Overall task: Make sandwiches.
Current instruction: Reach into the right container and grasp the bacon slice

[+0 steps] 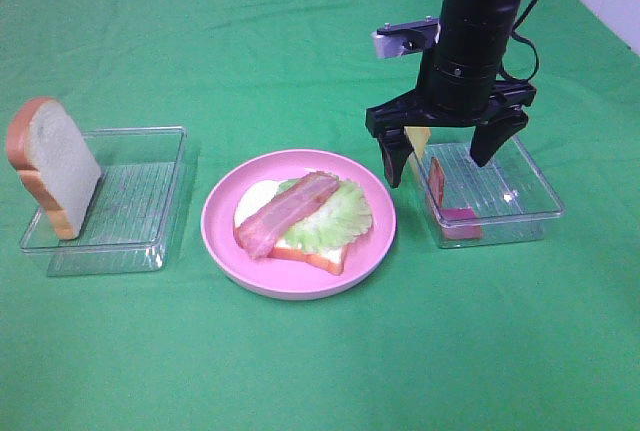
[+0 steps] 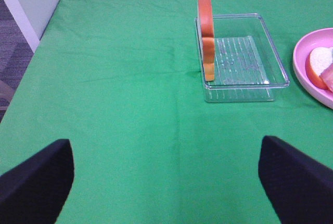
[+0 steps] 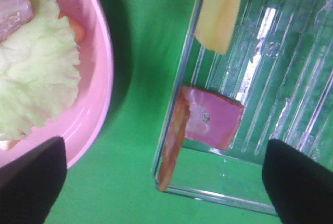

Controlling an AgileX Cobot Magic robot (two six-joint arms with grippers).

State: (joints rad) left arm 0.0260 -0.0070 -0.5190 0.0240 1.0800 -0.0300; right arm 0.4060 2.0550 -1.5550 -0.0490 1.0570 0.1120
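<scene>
The sandwich stack lies on the round pink plate: a bread slice, a pale green lettuce leaf and a bacon strip on top. It shows partly in the right wrist view. My right gripper is open and empty, hovering over the left end of the right clear tray. A yellow cheese square leans on that tray's wall, with a bacon strip and a pink piece inside. My left gripper is open and empty over bare cloth.
A bread slice stands upright against the left clear tray; it also shows in the left wrist view. Green cloth covers the table. The table's left edge and floor show in the left wrist view.
</scene>
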